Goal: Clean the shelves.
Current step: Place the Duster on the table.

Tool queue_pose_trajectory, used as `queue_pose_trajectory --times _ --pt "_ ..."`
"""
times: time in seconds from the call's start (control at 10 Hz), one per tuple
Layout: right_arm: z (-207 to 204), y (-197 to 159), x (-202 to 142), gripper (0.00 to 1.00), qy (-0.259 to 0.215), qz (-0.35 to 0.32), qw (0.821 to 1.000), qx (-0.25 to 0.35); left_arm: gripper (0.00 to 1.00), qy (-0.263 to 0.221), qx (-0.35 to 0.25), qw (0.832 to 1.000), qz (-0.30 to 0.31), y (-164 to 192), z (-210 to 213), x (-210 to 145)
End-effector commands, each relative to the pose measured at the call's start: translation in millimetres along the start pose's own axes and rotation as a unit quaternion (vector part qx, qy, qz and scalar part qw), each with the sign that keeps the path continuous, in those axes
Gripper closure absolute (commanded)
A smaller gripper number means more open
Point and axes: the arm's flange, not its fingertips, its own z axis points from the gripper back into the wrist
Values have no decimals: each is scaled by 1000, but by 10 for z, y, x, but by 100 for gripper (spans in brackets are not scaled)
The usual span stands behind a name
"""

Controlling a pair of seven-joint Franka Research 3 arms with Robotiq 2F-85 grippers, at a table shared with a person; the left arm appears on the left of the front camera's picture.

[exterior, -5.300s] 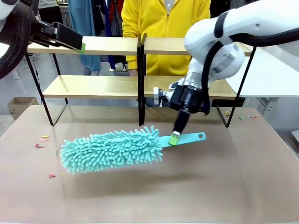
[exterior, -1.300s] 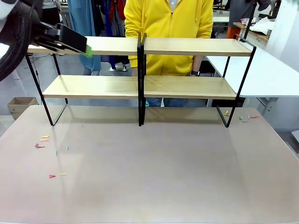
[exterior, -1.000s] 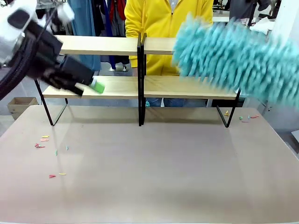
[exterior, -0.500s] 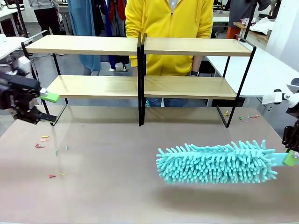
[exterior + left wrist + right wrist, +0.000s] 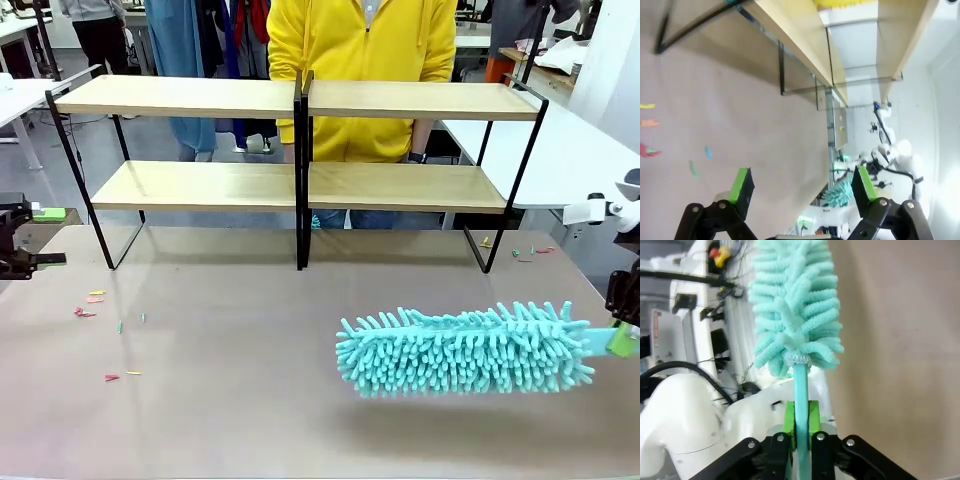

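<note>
Front view: brown table (image 5: pixel 300 350), scattered bright scraps (image 5: pixel 95 310); shelves (image 5: pixel 300 140) behind.

Right claw (image 5: pixel 801 432) tight on teal duster (image 5: pixel 795 305) handle — brown tabletop (image 5: pixel 895 365) beside.

Left claw (image 5: pixel 802 187) pulled back to the far left edge of the front view (image 5: pixel 35 238), low and level, green-padded fingers (image 5: pixel 742 184) spread wide with nothing between them. Right claw (image 5: pixel 801 421) at the right edge (image 5: pixel 622 338), pointing down from a white wrist, pads pressed together on a thin teal handle (image 5: pixel 800 390).
</note>
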Motion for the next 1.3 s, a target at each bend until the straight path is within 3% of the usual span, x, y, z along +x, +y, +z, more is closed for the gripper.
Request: queue_pose_trajectory --times 0.0,0.3,0.7,0.8,0.9,1.0,1.1,1.2 --pt "-156 -368 189 88 1 5 996 -94 0 35 -20 999 -4 -222 -92 -35" --pt "-218 -618 250 88 -19 -38 981 -188 0 35 -20 999 -4 -222 -92 -35" --pt "-199 -730 218 88 -16 -10 991 -133 0 35 -20 999 -4 -222 -92 -35" --pt "-197 -761 223 28 -7 -14 991 -133 0 35 -20 999 -4 -222 -92 -35" --pt "-141 -789 168 28 -2 -23 990 -141 0 35 -20 999 -4 -222 -92 -35" --pt "-51 -794 104 0 -4 -29 988 -150 0 35 -20 999 -4 -222 -92 -35" --pt "69 -781 46 24 -16 -29 988 -154 0 35 -20 999 -4 -222 -92 -35" --pt "219 -800 3 0 -27 -30 991 -127 0 35 -20 999 -4 -222 -92 -35"
